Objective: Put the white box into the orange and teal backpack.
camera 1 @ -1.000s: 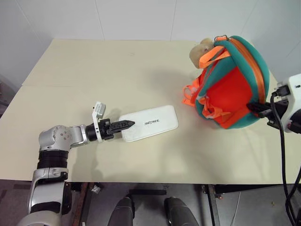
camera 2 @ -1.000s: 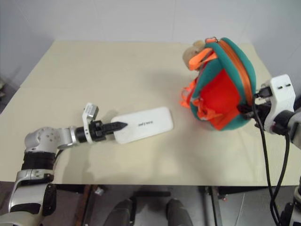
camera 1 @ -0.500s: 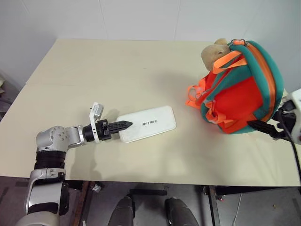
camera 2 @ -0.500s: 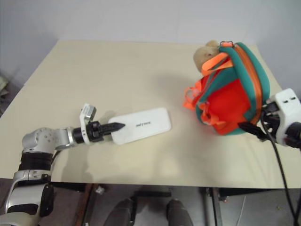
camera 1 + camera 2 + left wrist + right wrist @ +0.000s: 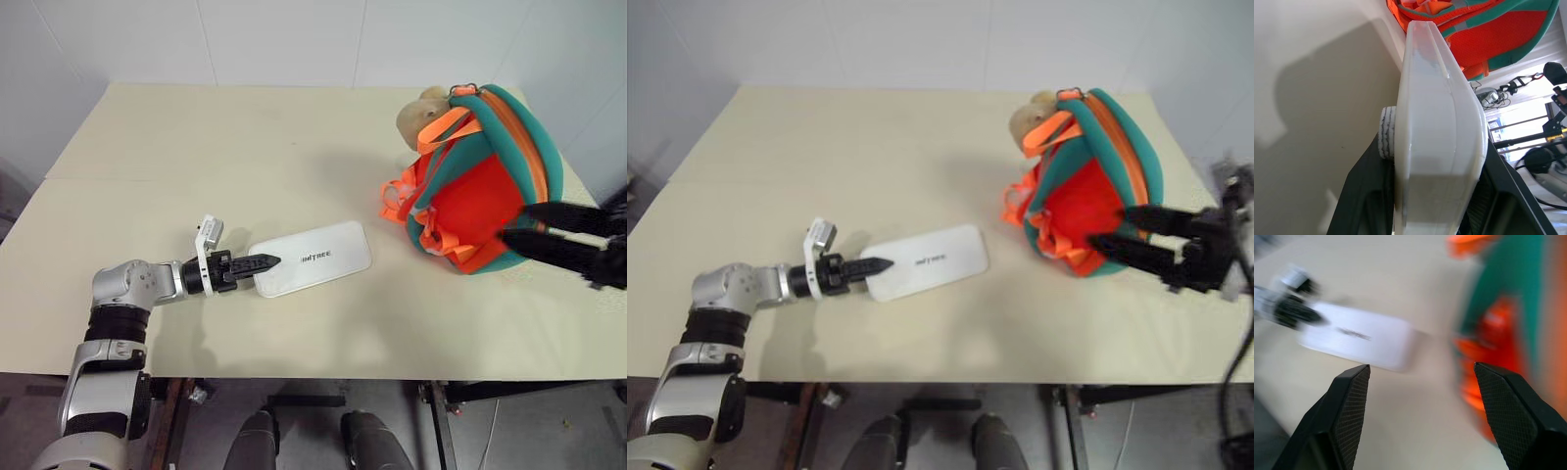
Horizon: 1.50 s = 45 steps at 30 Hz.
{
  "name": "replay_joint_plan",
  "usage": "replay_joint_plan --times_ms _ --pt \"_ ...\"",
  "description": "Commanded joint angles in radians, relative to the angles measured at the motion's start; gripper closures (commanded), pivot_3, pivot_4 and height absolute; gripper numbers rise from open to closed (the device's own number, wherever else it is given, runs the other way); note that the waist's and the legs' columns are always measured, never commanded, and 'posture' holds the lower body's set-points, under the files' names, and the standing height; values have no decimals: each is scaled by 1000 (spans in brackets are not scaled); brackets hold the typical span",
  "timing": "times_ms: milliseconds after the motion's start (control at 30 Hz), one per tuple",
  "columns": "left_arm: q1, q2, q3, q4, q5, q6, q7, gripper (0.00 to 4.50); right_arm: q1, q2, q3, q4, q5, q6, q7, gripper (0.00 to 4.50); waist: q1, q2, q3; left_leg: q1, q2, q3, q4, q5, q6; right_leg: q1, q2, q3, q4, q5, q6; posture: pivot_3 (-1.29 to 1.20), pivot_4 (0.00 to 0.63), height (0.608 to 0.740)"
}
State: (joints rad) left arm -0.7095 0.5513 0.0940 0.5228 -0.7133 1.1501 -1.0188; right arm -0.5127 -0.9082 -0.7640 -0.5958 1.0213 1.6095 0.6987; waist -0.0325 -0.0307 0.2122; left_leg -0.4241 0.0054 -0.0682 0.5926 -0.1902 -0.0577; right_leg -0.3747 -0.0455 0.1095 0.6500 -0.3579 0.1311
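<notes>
The white box (image 5: 315,257) lies flat on the cream table (image 5: 196,147), left of centre. My left gripper (image 5: 251,263) is shut on its left end; the left wrist view has the box (image 5: 1435,122) edge-on between the fingers. The orange and teal backpack (image 5: 480,186) stands at the right, with a tan plush toy (image 5: 419,108) at its top. My right gripper (image 5: 514,222) hovers open by the backpack's right side, pointing left, nothing between its fingers (image 5: 1352,401). Its wrist view looks over the box (image 5: 1356,335) and the backpack (image 5: 1498,318).
The table's near edge (image 5: 323,377) runs just below both arms. White walls (image 5: 294,39) close the far side. Bare tabletop lies between the box and the backpack and across the far left.
My right gripper let go of the backpack's right side, opened wide, drew back and swung to point left. The backpack stands on its own. Left gripper and box kept still.
</notes>
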Motion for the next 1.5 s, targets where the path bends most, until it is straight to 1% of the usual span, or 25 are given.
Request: replay_joint_plan --times_ms 33,133,200,267,467,567,633,700,867,1067,1100,1167,1200,1233,1300,1367,1500 --pt "21 15 22 -57 -8 24 4 3004 -49 113 127 -41 -32 -15 -159 911 1 0 0 0 1 0 -1 0 0 -1 0 0 0 0 0 0 150 740" --pt "57 36 64 -104 -22 51 28 3004 -75 158 291 88 -215 -167 -290 911 1 0 0 -2 2 -1 -2 0 -1 -3 0 0 1 -1 -1 0 150 740" --pt "76 43 96 -131 -33 67 48 3004 -87 164 389 175 -313 -268 -327 911 2 0 0 -2 3 0 -2 0 -1 -3 0 0 0 -1 -1 0 150 740" --pt "100 49 128 -165 -47 84 70 3004 -121 191 488 286 -415 -409 -349 911 0 0 0 -2 4 0 -2 0 -1 -3 0 0 0 -1 -1 0 150 740" --pt "157 40 202 -256 -86 127 135 3004 -272 316 597 596 -579 -666 -395 911 -15 0 0 1 3 1 -1 0 -2 -2 2 0 3 -1 -1 0 150 740" --pt "178 33 225 -288 -104 136 162 3004 -341 385 611 729 -649 -780 -447 911 -22 0 0 1 3 1 -1 0 -2 -2 3 0 4 0 -1 0 150 740" --pt "186 27 240 -303 -115 141 180 3004 -367 423 611 775 -681 -828 -478 911 -24 0 0 1 3 1 0 1 -2 -2 3 0 4 0 -1 0 150 740" --pt "192 24 249 -314 -123 144 193 3004 -377 448 605 787 -697 -839 -498 911 -23 0 0 1 3 1 0 1 -2 -2 3 0 5 0 -1 0 150 740" --pt "234 35 295 -362 -154 165 226 3004 -291 510 594 524 -643 -673 -536 911 -23 0 0 1 6 0 -1 1 -2 -2 3 0 5 0 -1 0 150 740" --pt "254 35 301 -376 -165 168 244 3004 -252 549 585 322 -613 -507 -578 911 -22 1 0 1 6 -1 -2 1 -3 -3 2 0 5 0 -1 0 150 740" --pt "254 34 300 -377 -168 168 247 3004 -248 569 569 298 -623 -491 -610 740 -22 1 0 1 6 -1 -2 1 -3 -3 2 -1 5 0 -1 0 150 740" --pt "251 32 298 -375 -168 167 250 3004 -245 596 557 269 -622 -457 -631 367 -23 1 0 1 6 -1 -2 1 -3 -3 3 -1 5 0 -2 0 150 740" --pt "250 31 297 -374 -168 166 251 3004 -240 600 569 262 -643 -473 -644 87 -23 1 0 1 6 -1 -2 1 -3 -3 3 -1 5 0 -2 0 150 740" --pt "248 29 294 -373 -167 164 252 3004 -234 605 588 264 -670 -495 -661 37 -22 1 0 1 6 -1 -2 1 -3 -3 3 -1 5 -1 -2 0 150 740" --pt "241 23 286 -371 -168 164 253 3004 -227 636 626 288 -744 -545 -735 37 -22 1 0 1 5 -1 -3 1 -3 -3 2 0 4 -1 -2 0 150 740" --pt "235 21 284 -372 -172 168 255 3004 -234 690 640 317 -796 -581 -810 37 -23 1 0 1 5 -1 -4 1 -3 -3 2 0 3 -1 -2 0 150 740" --pt "231 29 285 -368 -173 169 254 3004 -235 750 657 364 -856 -647 -857 37 -24 1 0 1 4 0 -5 1 -4 -4 3 0 4 -1 -2 0 150 740"
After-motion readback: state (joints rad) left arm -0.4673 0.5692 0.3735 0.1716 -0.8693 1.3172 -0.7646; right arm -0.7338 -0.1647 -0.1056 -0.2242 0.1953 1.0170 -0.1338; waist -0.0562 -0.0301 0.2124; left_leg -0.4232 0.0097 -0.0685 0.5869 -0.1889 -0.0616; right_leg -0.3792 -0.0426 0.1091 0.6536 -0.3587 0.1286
